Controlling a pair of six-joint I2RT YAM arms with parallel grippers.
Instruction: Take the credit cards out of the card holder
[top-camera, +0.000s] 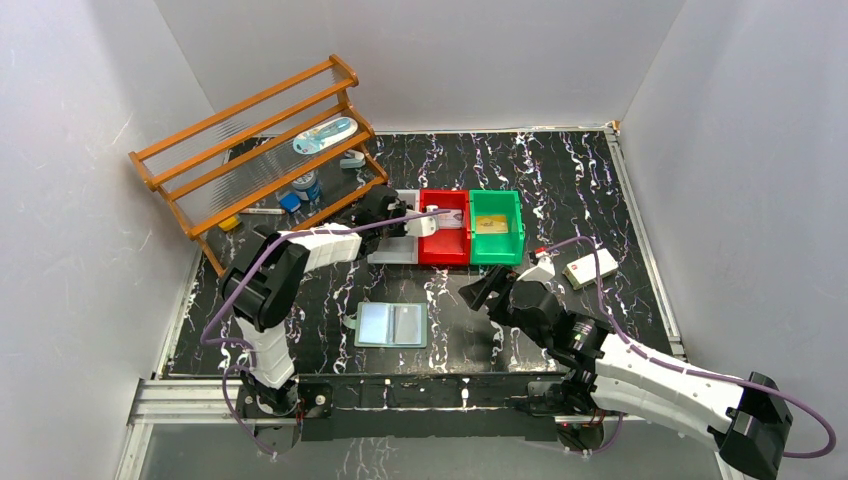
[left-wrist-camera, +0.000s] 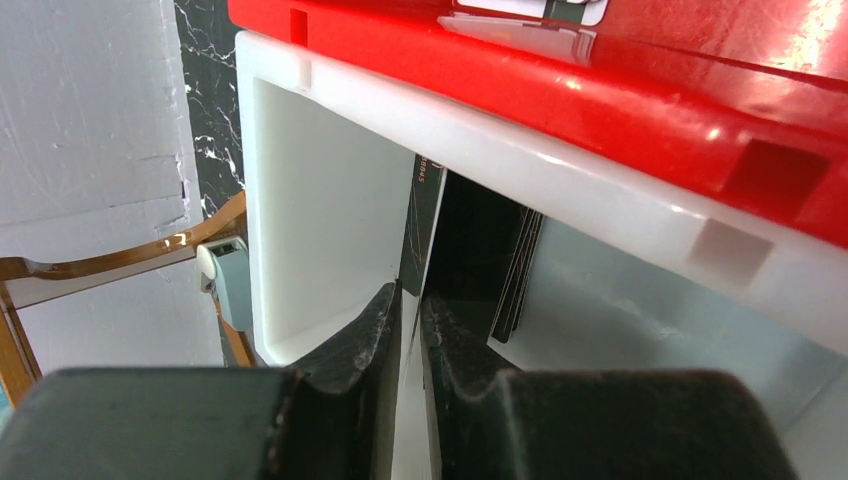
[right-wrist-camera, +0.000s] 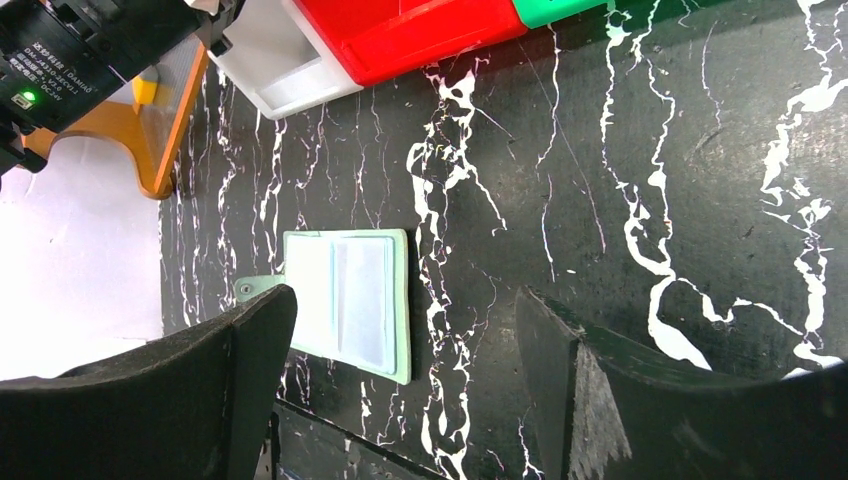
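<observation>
Black marbled table (top-camera: 560, 180), white walls (top-camera: 420, 60) all round. At six o'clock the card holder (top-camera: 392, 324) lies spread open. The left gripper (left-wrist-camera: 410, 300) pinches a dark credit card (left-wrist-camera: 428, 200) at the white bin (left-wrist-camera: 320, 230); the right gripper (right-wrist-camera: 405, 300) gapes wide.

1. Top view: bright, even overhead light; white walls washed pale; soft, short shadows on the black white-veined table top (top-camera: 560, 180)
2. Pale sheen glares off the clear pockets of the open grey-green card holder (top-camera: 391, 325)
3. Left wrist view: hard white highlights on the glossy red plastic bin (left-wrist-camera: 640, 100), nearly blown out top right
4. Black fingers (left-wrist-camera: 355, 345) of the left gripper (left-wrist-camera: 408, 305) blurred, too close to the lens; the thin dark credit card (left-wrist-camera: 428, 215) pinched between them sharpens farther off
5. Right wrist view: table top crisp; wide-apart fingers (right-wrist-camera: 180, 400) of the right gripper (right-wrist-camera: 405, 295) soft-edged and dim
</observation>
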